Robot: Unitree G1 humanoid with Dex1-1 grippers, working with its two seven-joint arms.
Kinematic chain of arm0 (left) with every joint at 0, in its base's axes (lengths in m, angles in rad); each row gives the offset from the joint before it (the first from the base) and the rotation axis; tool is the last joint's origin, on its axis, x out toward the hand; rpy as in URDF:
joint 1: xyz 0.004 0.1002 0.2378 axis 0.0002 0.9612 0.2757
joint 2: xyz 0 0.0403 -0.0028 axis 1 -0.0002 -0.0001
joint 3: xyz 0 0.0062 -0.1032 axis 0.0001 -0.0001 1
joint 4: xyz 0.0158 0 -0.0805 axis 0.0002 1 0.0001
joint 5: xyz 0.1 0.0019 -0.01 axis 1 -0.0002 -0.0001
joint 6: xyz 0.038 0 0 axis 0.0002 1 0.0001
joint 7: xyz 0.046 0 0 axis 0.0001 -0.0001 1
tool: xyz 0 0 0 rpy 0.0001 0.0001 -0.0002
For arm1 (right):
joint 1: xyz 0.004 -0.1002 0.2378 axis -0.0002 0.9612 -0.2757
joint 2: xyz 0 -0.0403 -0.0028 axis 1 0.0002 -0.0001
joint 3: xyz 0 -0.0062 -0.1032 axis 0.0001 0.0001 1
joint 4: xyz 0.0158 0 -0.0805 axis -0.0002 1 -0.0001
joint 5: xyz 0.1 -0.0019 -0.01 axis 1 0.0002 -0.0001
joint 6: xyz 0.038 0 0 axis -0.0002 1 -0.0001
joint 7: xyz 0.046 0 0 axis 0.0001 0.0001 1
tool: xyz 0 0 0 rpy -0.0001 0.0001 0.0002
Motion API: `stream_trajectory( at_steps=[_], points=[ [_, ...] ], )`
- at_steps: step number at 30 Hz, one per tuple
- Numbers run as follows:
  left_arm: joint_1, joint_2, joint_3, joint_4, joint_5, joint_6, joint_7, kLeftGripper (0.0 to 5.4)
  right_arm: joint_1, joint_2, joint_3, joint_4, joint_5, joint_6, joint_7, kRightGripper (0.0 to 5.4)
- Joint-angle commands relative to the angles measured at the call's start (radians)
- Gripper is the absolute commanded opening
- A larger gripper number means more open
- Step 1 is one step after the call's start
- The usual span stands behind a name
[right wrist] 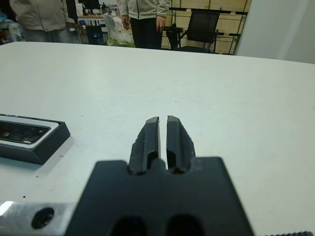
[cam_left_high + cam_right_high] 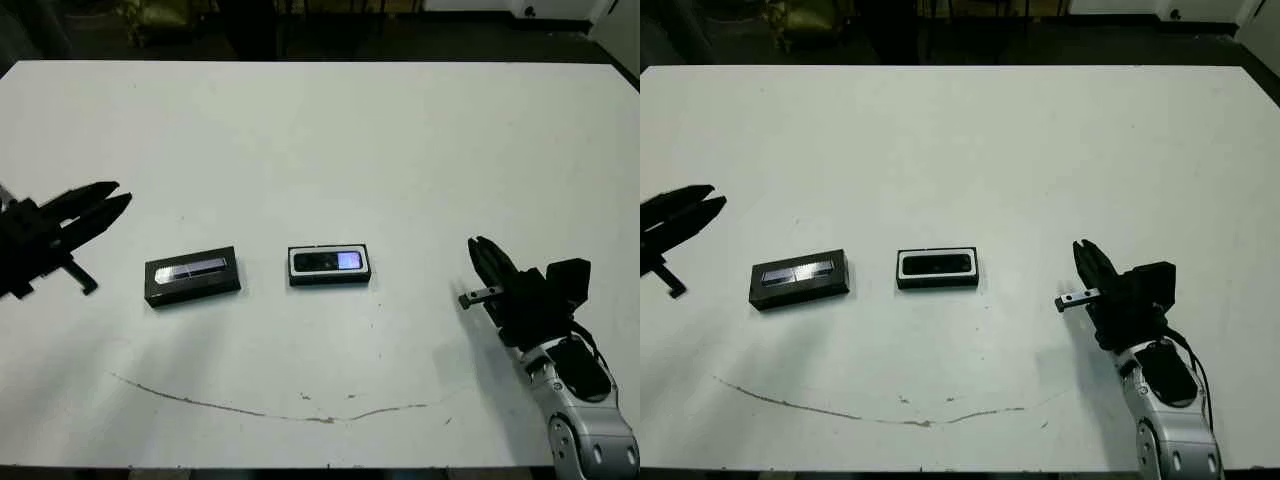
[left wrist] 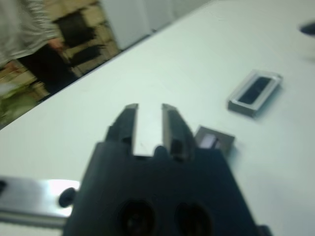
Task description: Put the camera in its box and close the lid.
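Slim matte-black oblong camera [image 2: 328, 262]: already seated inside the shallow black rectangular box with white lining [image 2: 330, 279], white border showing around it. Box near the middle of the white table [image 2: 320, 140], long axis running left to right.

Flat black rectangular lid with a glossy silver-grey strip [image 2: 192, 277]: off the box, lying flat on the table just to the box's left, apart from it with bare table between. Long axis also left to right, tilted slightly, right end a little farther from the robot.

Judged step in hand: fetching the lid and laying it over the box.

Left black two-fingered gripper [image 2: 118, 196]: to the left of the lid and a little beyond it, tips pointing right towards it, fingers spread somewhat with table showing through the gap in the left wrist view, holding nothing. Clearly the nearer arm to the lid.

Right black two-fingered gripper [image 2: 478, 245]: well to the right of the box, the box lying between it and the lid, fingers pressed nearly together with only a thin slit between them, empty.

Likely a short reach rightward and down for the left arm, closing across the lid's short sides, then a carry rightward onto the box.

Count: one camera, one box, one lid, two grippers.
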Motion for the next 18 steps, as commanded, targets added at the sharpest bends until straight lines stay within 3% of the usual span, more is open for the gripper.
stream_trajectory(
  at_steps=[1, 10, 14, 18],
  points=[
    [-0.037, 0.05, -0.054, 0.053, 0.04, -0.038, -0.09, 2.13, 0.01, -0.016, -0.007, 0.015, -0.001, 0.015, 0.003, 0.0],
    [-0.122, 0.039, -0.167, 0.099, 0.061, -0.108, -0.231, 4.32, 0.003, -0.015, -0.028, 0.052, 0.036, -0.018, 0.031, 0.0],
    [-0.135, 0.07, -0.226, 0.064, 0.05, -0.012, -0.265, 5.3, -0.006, -0.01, -0.035, 0.079, 0.059, -0.04, 0.044, 0.0],
    [-0.14, 0.074, -0.257, 0.08, 0.025, 0.066, -0.316, 5.39, -0.006, -0.009, -0.033, 0.084, 0.051, -0.051, 0.032, 0.0]
  ],
)
